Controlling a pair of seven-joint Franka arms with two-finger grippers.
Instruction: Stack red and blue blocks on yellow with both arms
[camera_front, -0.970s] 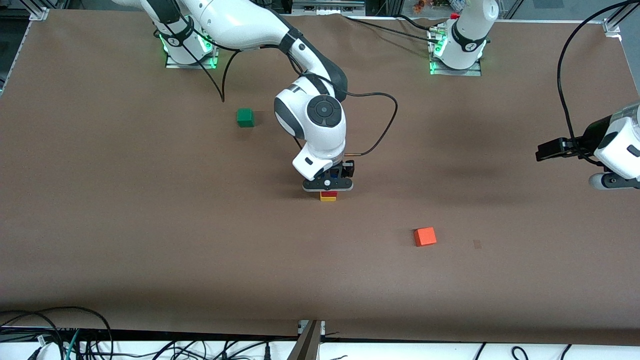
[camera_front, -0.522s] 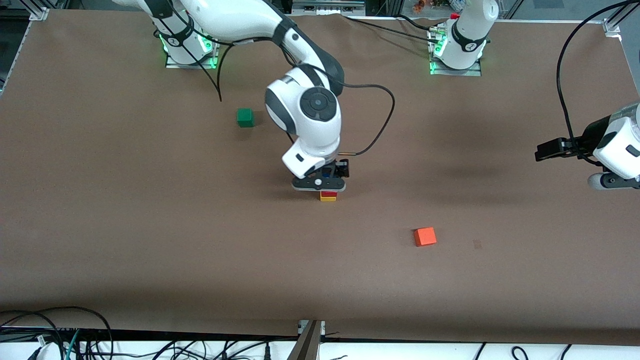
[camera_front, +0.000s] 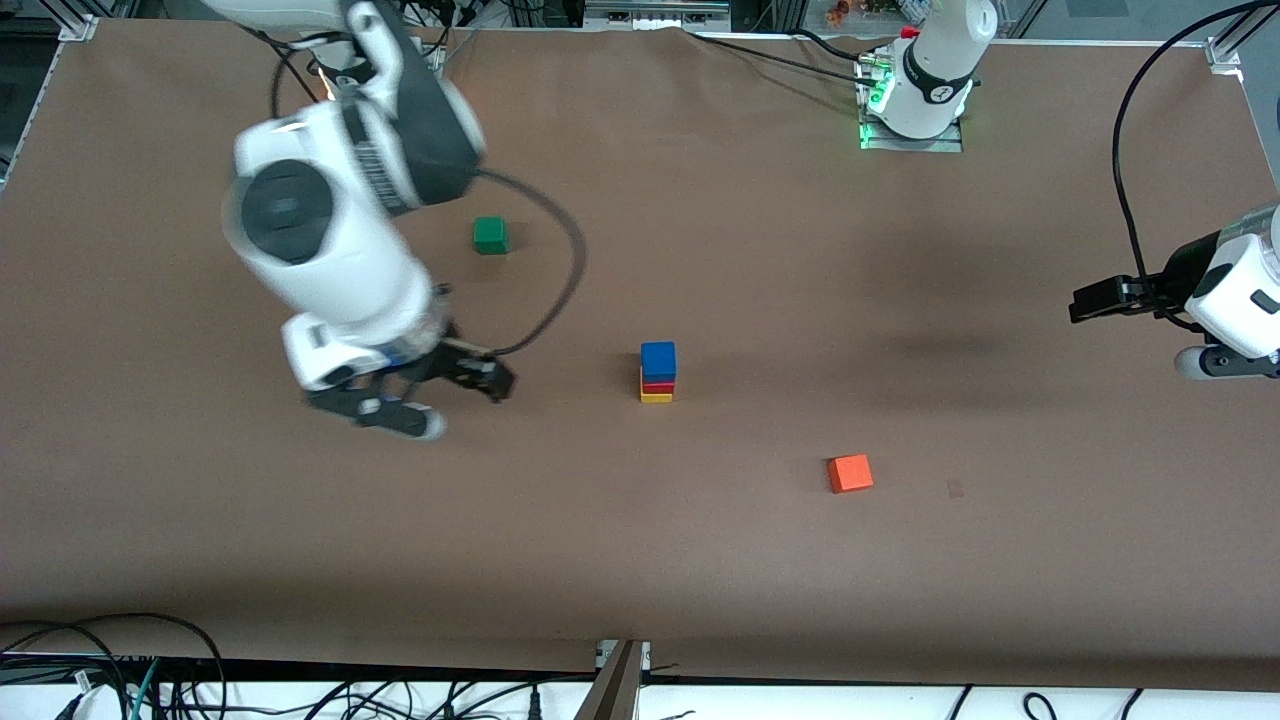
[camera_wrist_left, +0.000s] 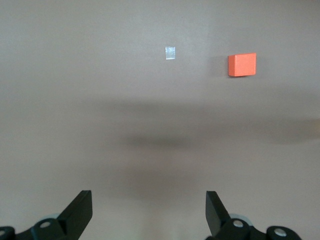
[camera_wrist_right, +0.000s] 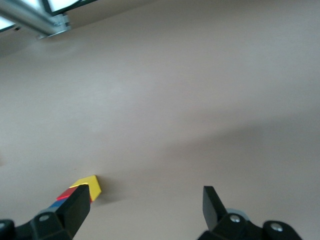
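The blue block (camera_front: 658, 358) sits on the red block (camera_front: 657, 386), which sits on the yellow block (camera_front: 656, 397), a free-standing stack mid-table. My right gripper (camera_front: 405, 412) hangs open and empty over bare table, apart from the stack toward the right arm's end. The right wrist view shows yellow (camera_wrist_right: 90, 185), red (camera_wrist_right: 66, 194) and blue (camera_wrist_right: 57, 203) partly hidden by one finger of the open right gripper (camera_wrist_right: 145, 207). My left gripper (camera_front: 1215, 365) waits open over the left arm's end; the left gripper (camera_wrist_left: 149, 210) holds nothing.
An orange-red cube (camera_front: 850, 472) lies nearer the front camera than the stack, toward the left arm's end, and shows as the orange-red cube (camera_wrist_left: 242, 65) in the left wrist view. A green cube (camera_front: 490, 235) lies farther back. A small tape mark (camera_front: 954, 488) is beside the orange-red cube.
My right gripper opened wide, let go of the blue block on the stack, then rose and swung away toward the right arm's end. The left arm stayed put.
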